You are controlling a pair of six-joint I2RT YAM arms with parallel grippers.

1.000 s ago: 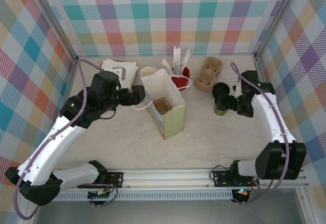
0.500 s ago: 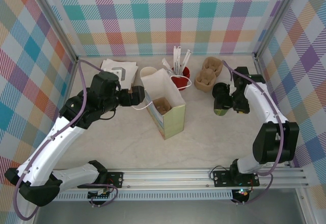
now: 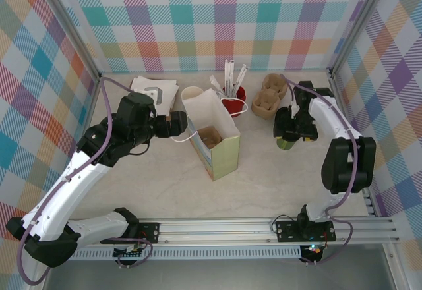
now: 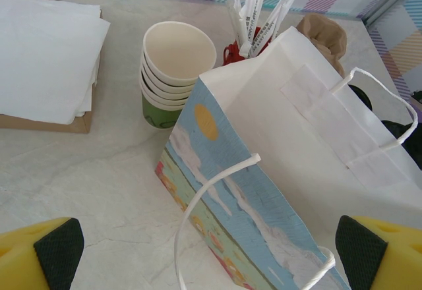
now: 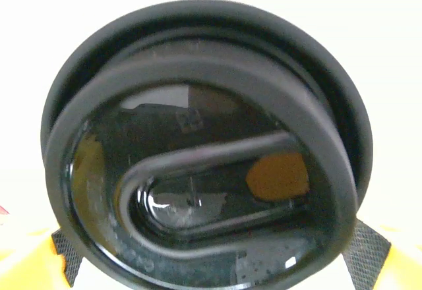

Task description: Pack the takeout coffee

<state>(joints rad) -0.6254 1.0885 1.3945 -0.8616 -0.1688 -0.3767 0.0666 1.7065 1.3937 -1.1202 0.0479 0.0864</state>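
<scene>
Right wrist: right claw gaping astride takeout coffee lid; left claw wide apart; print on stirrers illegible

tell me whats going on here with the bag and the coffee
Two robot arms are packing a takeout coffee. The right gripper has its open jaws on either side of the lidded coffee cup, which stands on the table to the right of the bag. The left gripper is open at the handle of the upright paper bag. The cup is not yet in the bag.
</scene>
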